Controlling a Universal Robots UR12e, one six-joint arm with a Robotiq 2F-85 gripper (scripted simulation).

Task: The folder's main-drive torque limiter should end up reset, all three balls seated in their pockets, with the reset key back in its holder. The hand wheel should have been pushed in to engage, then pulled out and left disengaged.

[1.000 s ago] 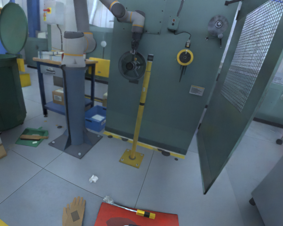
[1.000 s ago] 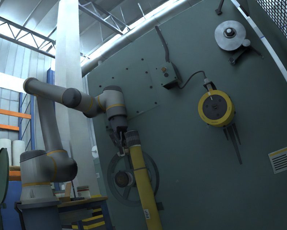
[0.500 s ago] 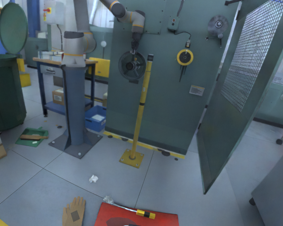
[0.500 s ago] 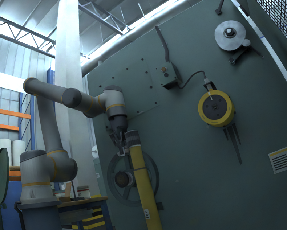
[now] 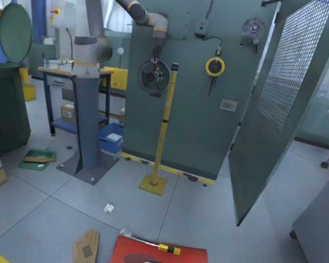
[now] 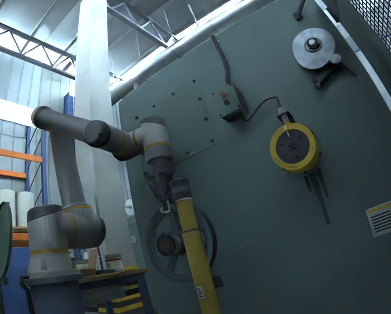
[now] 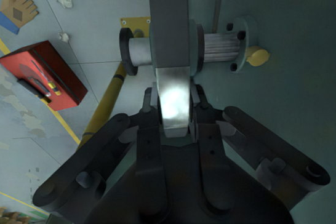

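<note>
The dark spoked hand wheel (image 5: 154, 76) sits on the left of the green machine panel, and I grip the top of its rim (image 7: 173, 101) from above with my gripper (image 7: 173, 106) closed on it. Its ribbed shaft (image 7: 220, 46) runs from the hub into a flange on the panel. The yellow-ringed torque limiter (image 5: 215, 66) (image 6: 294, 147) is mounted to the right of the wheel, with dark prongs hanging below it. A grey disc with a lever (image 5: 253, 29) sits higher up on the right. I cannot tell where the reset key is.
A red tool case (image 5: 158, 252) (image 7: 42, 75) lies on the floor with a yellow-handled tool on it. A yellow bollard (image 5: 165, 119) stands just in front of the wheel. The mesh guard door (image 5: 275, 107) hangs open on the right. A glove (image 5: 86, 247) and crumpled paper (image 5: 108, 208) lie on the floor.
</note>
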